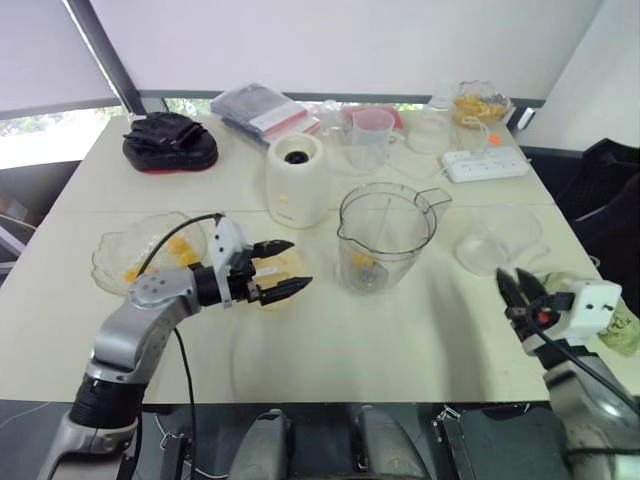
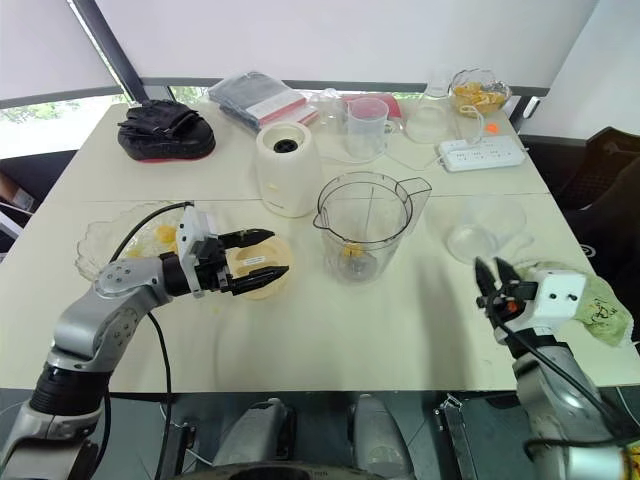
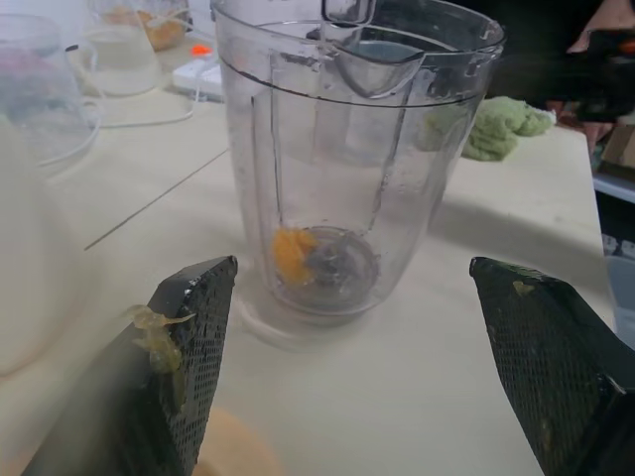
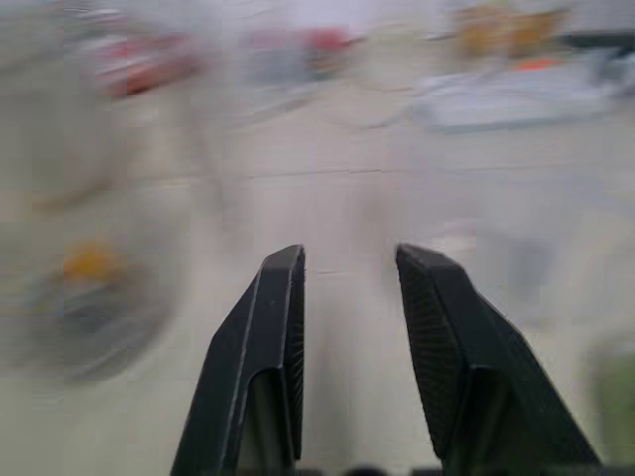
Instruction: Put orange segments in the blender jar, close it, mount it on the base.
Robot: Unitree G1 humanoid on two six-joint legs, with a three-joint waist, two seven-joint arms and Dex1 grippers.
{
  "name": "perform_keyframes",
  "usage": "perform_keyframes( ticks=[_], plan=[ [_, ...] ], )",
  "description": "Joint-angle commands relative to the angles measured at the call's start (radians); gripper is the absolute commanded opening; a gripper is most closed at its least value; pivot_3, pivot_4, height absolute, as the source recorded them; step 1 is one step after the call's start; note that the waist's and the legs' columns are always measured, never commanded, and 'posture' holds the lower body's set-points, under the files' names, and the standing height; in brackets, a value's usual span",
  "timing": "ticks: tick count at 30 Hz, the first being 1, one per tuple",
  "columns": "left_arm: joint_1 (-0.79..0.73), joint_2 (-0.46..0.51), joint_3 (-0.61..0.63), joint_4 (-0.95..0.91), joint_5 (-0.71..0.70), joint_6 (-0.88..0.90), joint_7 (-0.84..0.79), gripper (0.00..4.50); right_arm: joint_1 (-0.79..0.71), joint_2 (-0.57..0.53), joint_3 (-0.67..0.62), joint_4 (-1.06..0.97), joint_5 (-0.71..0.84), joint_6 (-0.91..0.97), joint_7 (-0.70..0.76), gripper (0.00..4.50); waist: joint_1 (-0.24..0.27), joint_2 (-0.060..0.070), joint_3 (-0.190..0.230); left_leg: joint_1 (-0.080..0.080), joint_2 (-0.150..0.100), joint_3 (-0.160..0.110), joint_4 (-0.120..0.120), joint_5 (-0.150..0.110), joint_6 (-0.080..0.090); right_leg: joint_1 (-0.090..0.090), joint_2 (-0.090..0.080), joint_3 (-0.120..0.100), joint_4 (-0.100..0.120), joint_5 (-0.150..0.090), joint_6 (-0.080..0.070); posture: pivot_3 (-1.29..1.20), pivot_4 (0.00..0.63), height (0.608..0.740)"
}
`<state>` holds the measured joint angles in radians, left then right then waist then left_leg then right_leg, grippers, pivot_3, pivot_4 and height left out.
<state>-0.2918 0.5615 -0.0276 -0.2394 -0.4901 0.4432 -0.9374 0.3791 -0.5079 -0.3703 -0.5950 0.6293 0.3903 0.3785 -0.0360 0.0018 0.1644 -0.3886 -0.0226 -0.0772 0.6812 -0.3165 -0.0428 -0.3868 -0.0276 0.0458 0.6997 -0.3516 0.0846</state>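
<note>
The clear blender jar stands upright and uncovered at the table's middle, with one orange segment lying beside the dark blade at its bottom. More orange segments lie in a low clear bowl at the left. The cream-white base stands just behind and left of the jar. My left gripper is open and level, pointing at the jar from the left; bits of pulp cling to one of its fingers. Near the table's front right edge my right gripper is open and holds nothing.
A pale yellow round thing lies under the left gripper. A clear jug with a handle sits right of the jar. Behind are a measuring cup, a power strip, a fruit bowl, packets and a black bundle. A green cloth lies far right.
</note>
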Motion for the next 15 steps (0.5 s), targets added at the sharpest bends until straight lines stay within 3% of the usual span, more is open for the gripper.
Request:
perform_keyframes(
  ticks=[1,9,12,15],
  plan=[
    [-0.039,0.025,-0.005,0.023,0.018,-0.029,-0.036,3.93,0.027,-0.116,-0.011,-0.115,0.094,0.072,0.142,1.47,0.0,-0.001,0.001,0.0,0.0,0.0,0.0,0.0,0.0,0.0,0.0,0.0,0.0,0.0,0.0,0.0,0.15,0.74],
    [-0.107,0.119,-0.045,0.147,0.103,-0.08,-0.158,3.93,-0.036,-0.328,0.024,-0.092,-0.006,0.108,0.282,1.47,0.008,-0.003,0.002,0.0,0.0,0.0,0.001,0.0,0.0,0.0,0.0,0.0,-0.001,0.0,0.0,0.0,0.15,0.74],
    [-0.134,0.146,-0.063,0.206,0.142,-0.121,-0.198,3.93,-0.07,-0.326,0.041,-0.072,-0.029,0.098,0.28,1.47,0.02,-0.005,0.003,0.0,0.0,0.0,0.001,0.0,0.0,0.0,0.0,-0.001,-0.002,0.0,0.0,0.0,0.15,0.74],
    [-0.182,0.169,-0.083,0.29,0.186,-0.167,-0.24,3.93,-0.104,-0.324,0.097,-0.054,-0.149,0.056,0.247,1.47,0.025,-0.006,0.003,-0.001,0.0,-0.001,0.001,0.0,0.0,0.0,0.0,-0.001,-0.002,0.0,0.0,0.0,0.15,0.74]
  ],
)
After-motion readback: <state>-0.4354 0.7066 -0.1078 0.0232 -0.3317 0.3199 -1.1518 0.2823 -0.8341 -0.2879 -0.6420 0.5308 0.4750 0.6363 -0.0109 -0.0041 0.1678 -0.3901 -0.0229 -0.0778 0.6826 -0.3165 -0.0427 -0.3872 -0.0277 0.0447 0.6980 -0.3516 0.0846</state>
